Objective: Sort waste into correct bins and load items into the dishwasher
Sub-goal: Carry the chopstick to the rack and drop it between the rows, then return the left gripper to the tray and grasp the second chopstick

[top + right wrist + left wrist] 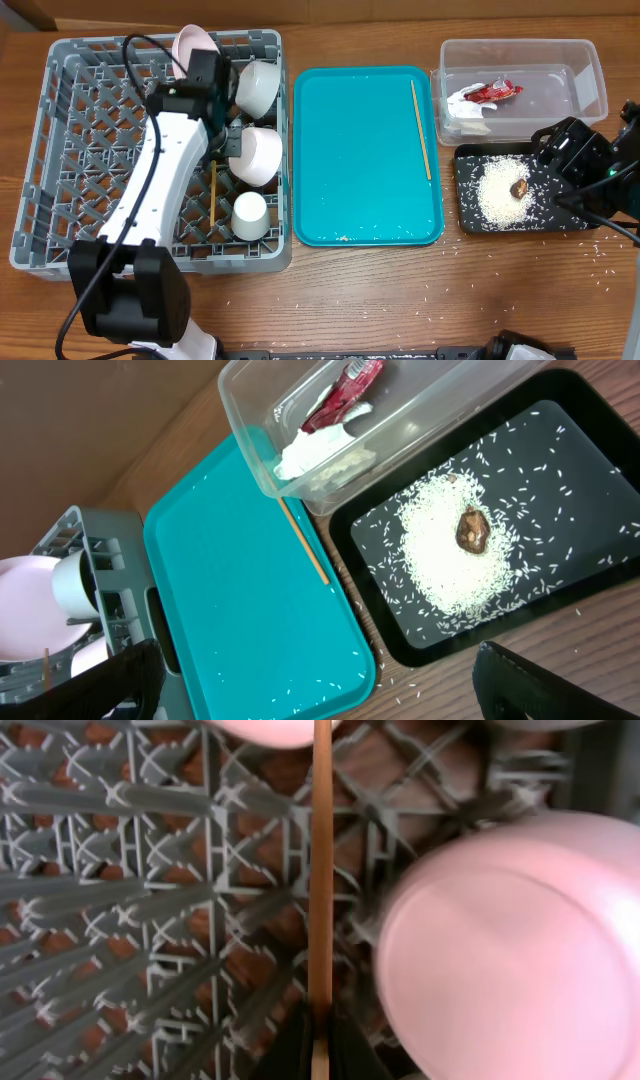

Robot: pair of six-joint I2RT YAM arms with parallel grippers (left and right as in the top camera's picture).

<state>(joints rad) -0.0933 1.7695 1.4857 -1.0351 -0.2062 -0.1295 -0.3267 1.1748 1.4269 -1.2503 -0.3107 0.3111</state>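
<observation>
My left gripper (222,150) is down inside the grey dishwasher rack (60,150), shut on a wooden chopstick (321,870) that runs straight out from between its fingers over the lattice. A white bowl (500,940) lies close to the right of it. Two bowls (258,87) (255,155), a cup (250,215) and a plate (192,45) stand in the rack. A second chopstick (421,130) lies on the teal tray (360,200). My right gripper (575,165) hangs open by the black tray (465,215), which holds rice (500,195) and a brown lump (519,187).
The clear tub (590,75) at the back right holds the red-and-white wrapper (492,92) and a white paper scrap (465,108). Loose rice grains lie along the teal tray's front edge (330,680) and on the wood around the black tray.
</observation>
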